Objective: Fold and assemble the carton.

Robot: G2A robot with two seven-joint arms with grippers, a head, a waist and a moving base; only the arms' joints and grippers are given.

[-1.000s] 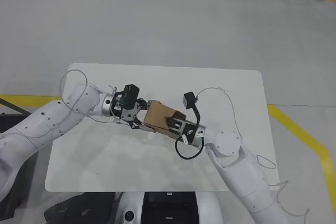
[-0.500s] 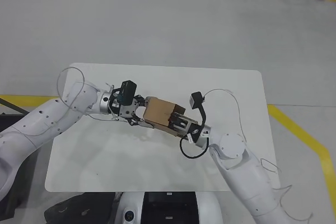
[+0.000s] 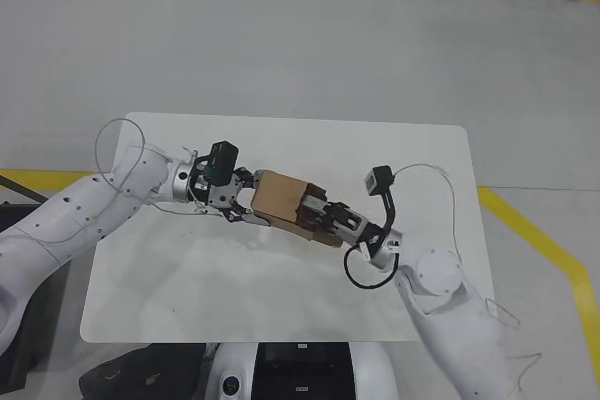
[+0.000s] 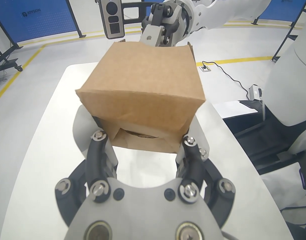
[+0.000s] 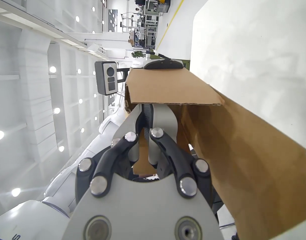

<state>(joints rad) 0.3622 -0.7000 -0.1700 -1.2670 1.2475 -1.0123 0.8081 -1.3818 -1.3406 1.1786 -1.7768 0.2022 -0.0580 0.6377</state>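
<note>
- The carton [image 3: 283,198] is at mid-table [image 3: 280,290], held by the left arm. Its long axis runs from far-left to near-right.
- The left gripper [image 3: 242,197] has its fingers [image 4: 79,126] spread wide, clasping the carton's left end from both sides.
- The right gripper [image 3: 316,212] is nearly closed and reaches into the carton's open right end; cardboard shows between the fingers [image 5: 153,116].
- Since a second ago, the right arm has swung out to the right, and the carton has edged slightly farther and lies more level across the table.
</note>
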